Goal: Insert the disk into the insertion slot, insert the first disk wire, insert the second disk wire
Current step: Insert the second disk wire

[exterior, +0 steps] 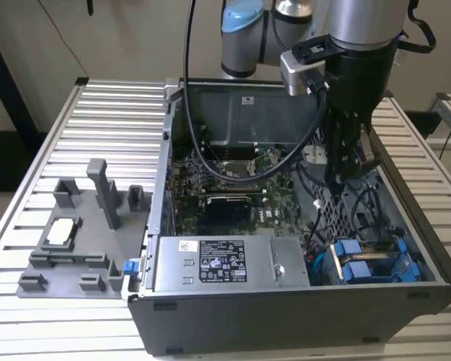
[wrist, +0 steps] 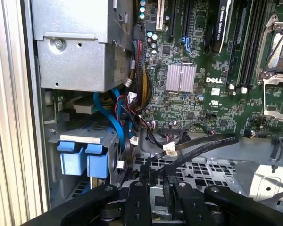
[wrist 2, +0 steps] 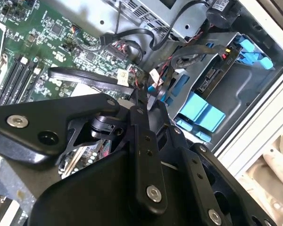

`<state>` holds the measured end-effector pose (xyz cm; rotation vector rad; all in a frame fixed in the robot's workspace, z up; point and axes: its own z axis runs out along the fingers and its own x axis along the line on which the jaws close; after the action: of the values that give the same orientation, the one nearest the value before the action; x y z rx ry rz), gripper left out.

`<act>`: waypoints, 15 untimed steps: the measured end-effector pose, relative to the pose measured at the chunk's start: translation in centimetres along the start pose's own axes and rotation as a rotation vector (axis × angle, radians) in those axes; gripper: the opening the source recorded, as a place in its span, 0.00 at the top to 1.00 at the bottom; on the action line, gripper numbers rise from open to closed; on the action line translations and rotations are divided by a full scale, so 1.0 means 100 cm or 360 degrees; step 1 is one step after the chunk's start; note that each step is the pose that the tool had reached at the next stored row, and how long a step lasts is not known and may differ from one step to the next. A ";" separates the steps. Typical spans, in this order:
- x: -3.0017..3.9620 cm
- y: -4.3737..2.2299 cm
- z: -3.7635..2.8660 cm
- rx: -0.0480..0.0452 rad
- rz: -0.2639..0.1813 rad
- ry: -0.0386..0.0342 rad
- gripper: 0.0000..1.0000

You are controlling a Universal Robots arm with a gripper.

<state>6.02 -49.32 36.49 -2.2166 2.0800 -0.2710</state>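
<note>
The open computer case [exterior: 286, 316] lies on a slatted table. In its corner nearest the exterior view's right, the disk's blue carrier [exterior: 361, 265] [wrist: 82, 159] [wrist 2: 198, 110] sits in the insertion slot of the grey drive cage [wrist: 80, 135] [wrist 2: 240, 89]. My gripper [exterior: 337, 177] [wrist 2: 144, 96] [wrist: 158, 175] hangs inside the case, just behind that cage. Its black fingers [wrist: 144, 176] are part open at a flat black disk wire [wrist: 203, 146] [wrist 2: 85, 77]. The wire's connector end [wrist: 170, 148] carries a white tag and lies close to the fingertips.
The green motherboard [exterior: 225, 180] fills the case's middle, and a grey power supply box [exterior: 225, 263] is beside the cage. A perforated grey panel [wrist: 207, 169] and loose wire bundles [wrist: 132, 108] lie near the gripper. A grey fixture [exterior: 75, 226] stands at the exterior view's left.
</note>
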 end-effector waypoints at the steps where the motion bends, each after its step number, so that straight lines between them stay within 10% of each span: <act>1: 0.0000 0.0000 0.0000 0.0000 0.0000 0.0002 0.73; 15: -0.0003 0.0013 0.0029 0.0014 0.0008 0.0019 0.73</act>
<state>5.95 -49.32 36.18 -2.2099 2.0860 -0.2933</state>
